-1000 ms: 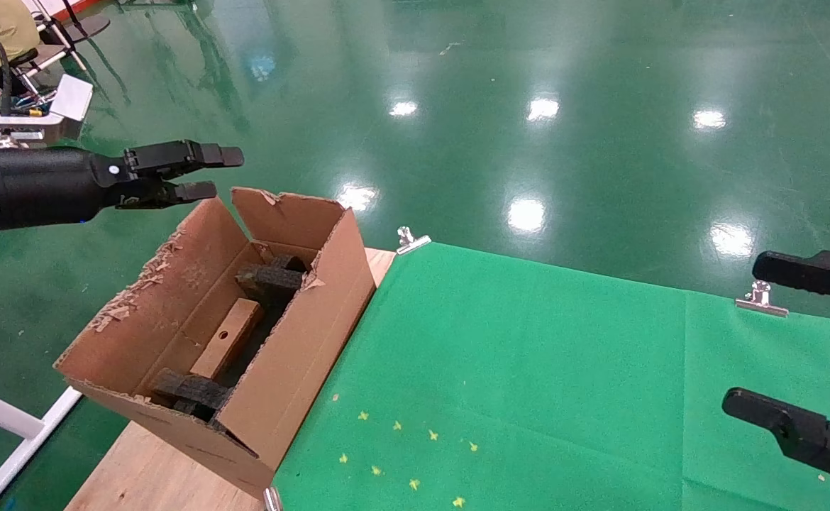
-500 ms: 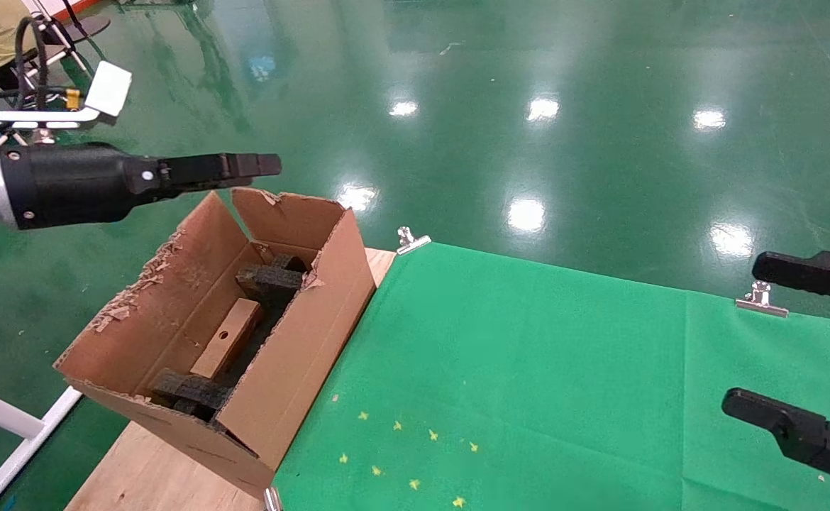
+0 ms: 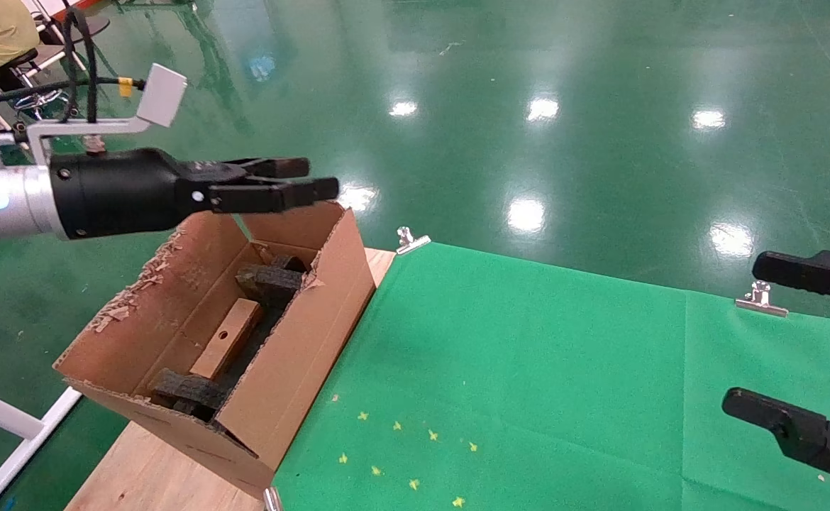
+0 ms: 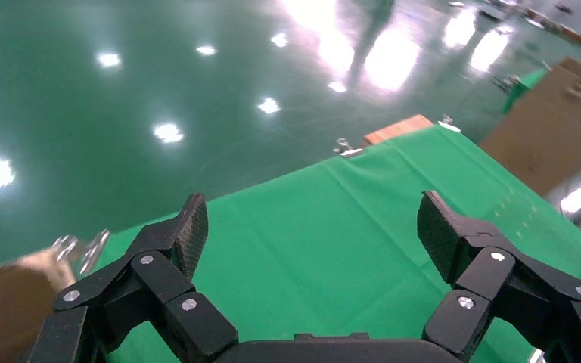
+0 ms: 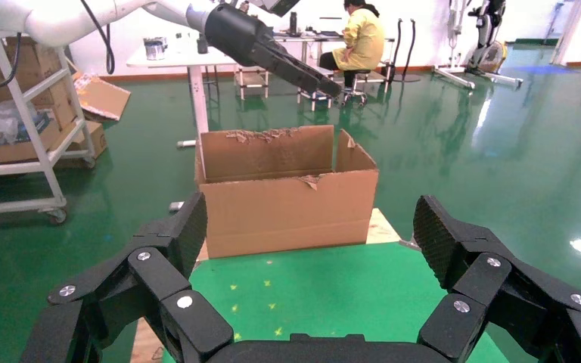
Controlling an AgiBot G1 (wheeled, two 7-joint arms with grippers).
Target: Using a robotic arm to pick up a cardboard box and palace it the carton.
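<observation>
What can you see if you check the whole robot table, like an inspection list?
Surface: green cloth clipped over wooden table.
Job's things: small brown cardboard box lies inside large torn brown carton, between black foam blocks.
Clutter: small yellow star specks on the cloth.
Grippers: left gripper above carton's far end, jaws open, empty; right gripper parked at table's right, jaws open.
Cables: black cables behind left arm.
Surroundings: shiny green floor; seated person.

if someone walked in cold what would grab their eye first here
Probably the big brown torn-flapped carton on the table's left end, with a small brown cardboard box lying inside between black foam blocks. Next, the left arm's black hand, open and empty, above the carton's far flaps. The right hand sits open over the green cloth at the right edge.
</observation>
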